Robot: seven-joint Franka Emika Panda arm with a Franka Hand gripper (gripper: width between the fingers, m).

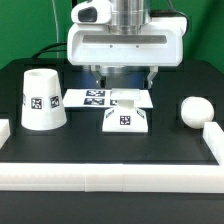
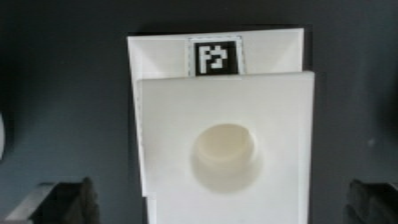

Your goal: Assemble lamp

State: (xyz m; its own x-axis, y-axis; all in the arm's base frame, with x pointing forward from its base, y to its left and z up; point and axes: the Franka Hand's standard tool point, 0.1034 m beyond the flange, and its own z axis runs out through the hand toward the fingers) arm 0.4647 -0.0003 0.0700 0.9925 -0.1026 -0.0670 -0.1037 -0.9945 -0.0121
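Two dark fingertips (image 2: 59, 202) stand spread wide apart and hold nothing. In the wrist view they flank the lamp's low square base (image 2: 228, 130), one on each side, with a strip of dark table showing between each tip and the white plastic. The gripper (image 1: 123, 74) hangs over the base, which sits near the middle of the black table (image 1: 70, 145) with its round socket facing up, just in front of the marker board (image 1: 85, 97). The tapered shade (image 1: 42, 100) stands wide end down at the exterior view's left. The ball-shaped bulb (image 1: 195, 110) rests at the exterior view's right, close to a white border rail (image 1: 110, 178). All three parts lie well apart and none is joined. The step in hand looks like lining up to grasp the base. The next move likely calls for a straight descent and an even squeeze, on the straight sides of the upper block so that the base does not slip upward out of the grip
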